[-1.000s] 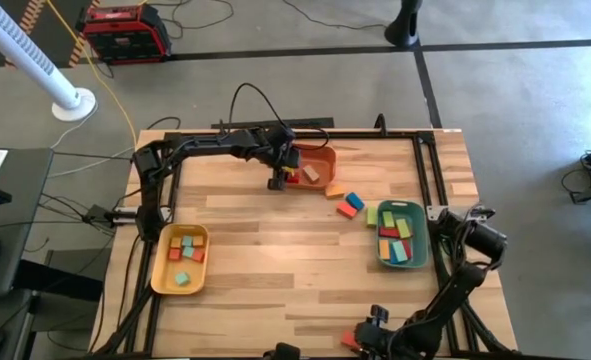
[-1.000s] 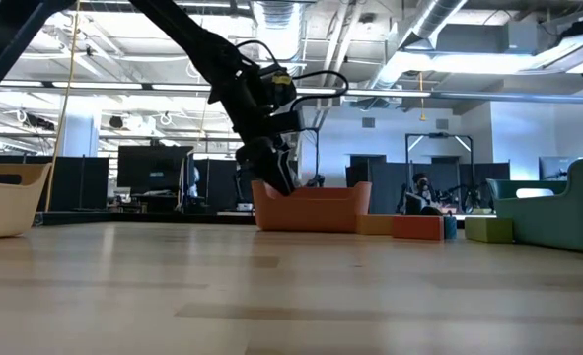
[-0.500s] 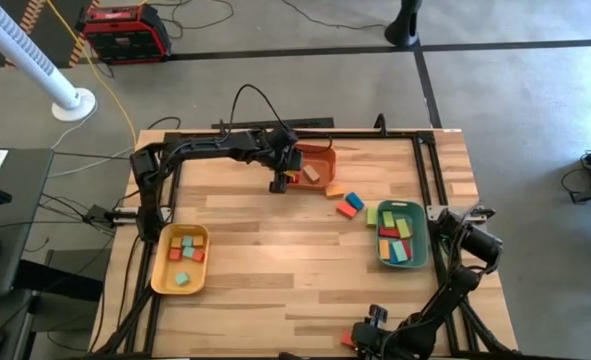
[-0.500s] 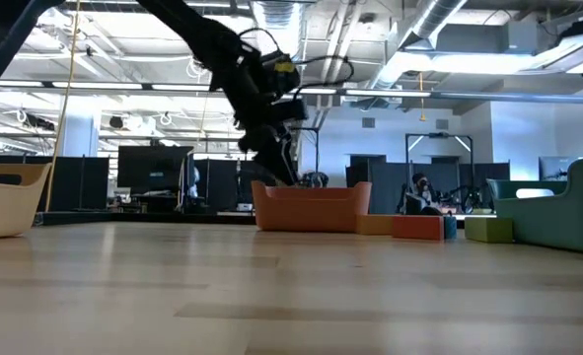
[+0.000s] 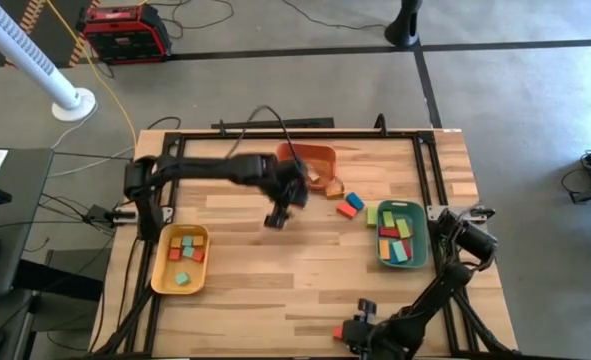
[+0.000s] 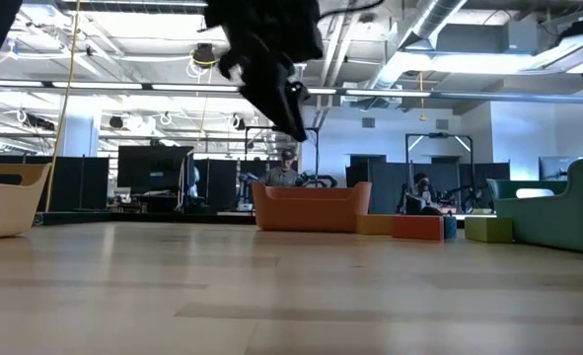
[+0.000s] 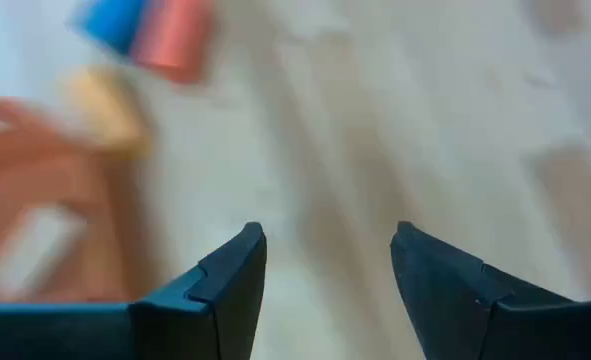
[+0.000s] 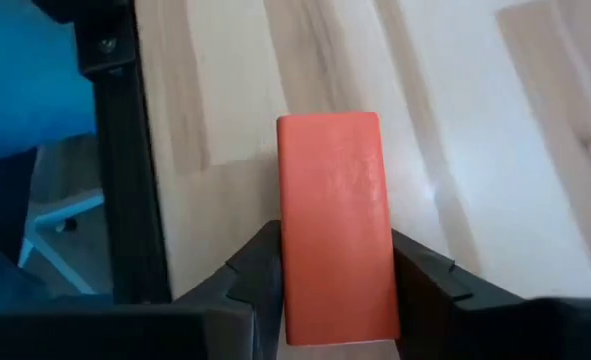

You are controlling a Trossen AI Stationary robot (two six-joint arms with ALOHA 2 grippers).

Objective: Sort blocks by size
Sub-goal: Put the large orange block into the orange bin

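My left gripper (image 5: 278, 215) hangs open and empty above the middle of the table, raised high in the low view (image 6: 283, 94). Its wrist view looks down on a blue block (image 7: 113, 20), a red block (image 7: 175, 45) and a yellow block (image 7: 105, 105) lying loose beside the orange tray (image 7: 25, 190). In the high view these loose blocks (image 5: 347, 205) lie right of the orange tray (image 5: 320, 158). My right gripper (image 5: 347, 333) is at the table's near edge, shut on a red bar block (image 8: 330, 200). My right gripper pinches the red bar block's two long sides (image 8: 287, 250) between its two fingers. The fingers lie along the bar, which sticks out forward past the fingertips. The bar is above the table's near edge by the black frame rail; whether it touches the wood I cannot tell.
A yellow tray (image 5: 161, 262) with small blocks stands at the near left. A green tray (image 5: 422, 240) with longer blocks stands at the right, a green block (image 5: 371, 215) beside it. A black frame (image 5: 420, 160) runs around the table. The orange tray (image 6: 311, 209) holds a tan block (image 5: 315, 175).
My left gripper has risen from the orange tray's left side and swung toward the table's near edge, out over the middle of the table.
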